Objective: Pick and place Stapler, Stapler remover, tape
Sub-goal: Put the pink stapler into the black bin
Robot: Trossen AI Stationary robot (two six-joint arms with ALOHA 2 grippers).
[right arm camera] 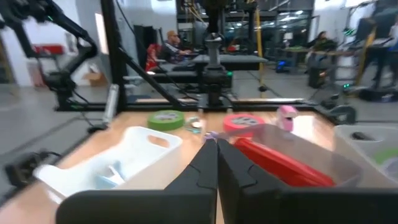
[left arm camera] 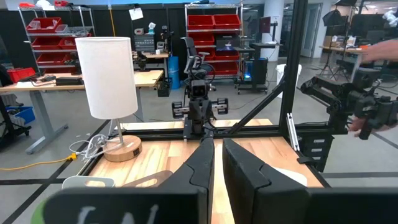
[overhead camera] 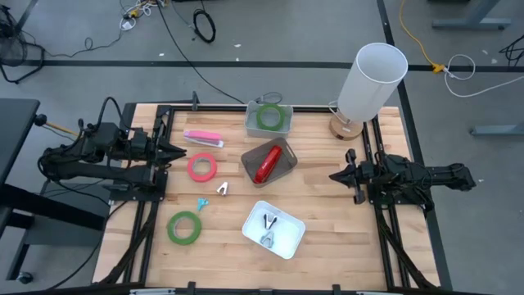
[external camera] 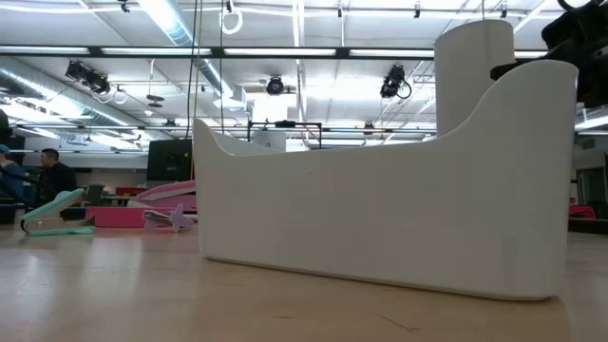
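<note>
Both claws are idle at the table's edges. The left gripper (overhead camera: pixel 176 151), at the left middle of the high view, has its fingers nearly together on nothing. The right gripper (overhead camera: pixel 337 175), at the right middle, is fully closed and also empty, so no pick appears to be under way. Sorting looks partly done. A red stapler (overhead camera: pixel 268 163) lies in a grey bin (overhead camera: pixel 287 165) at centre frame. A green tape roll (overhead camera: pixel 268 116) sits in a clear bin (overhead camera: pixel 250 120) at upper centre. A metal stapler remover (overhead camera: pixel 268 227) rests in a white bin (overhead camera: pixel 291 239) at lower centre. Loose on the wooden table (overhead camera: pixel 344 246) are a red-pink tape roll (overhead camera: pixel 202 167) left of centre, a second green tape roll (overhead camera: pixel 185 227) at lower left, a pink stapler (overhead camera: pixel 203 138) above the red-pink roll, a small silver remover (overhead camera: pixel 223 188) and a teal one (overhead camera: pixel 201 202). A white lamp (overhead camera: pixel 372 80) stands at the table's upper right corner. Beyond is grey floor with cables. The wrist views show an open workshop with red parts shelves, desks and seated people.
</note>
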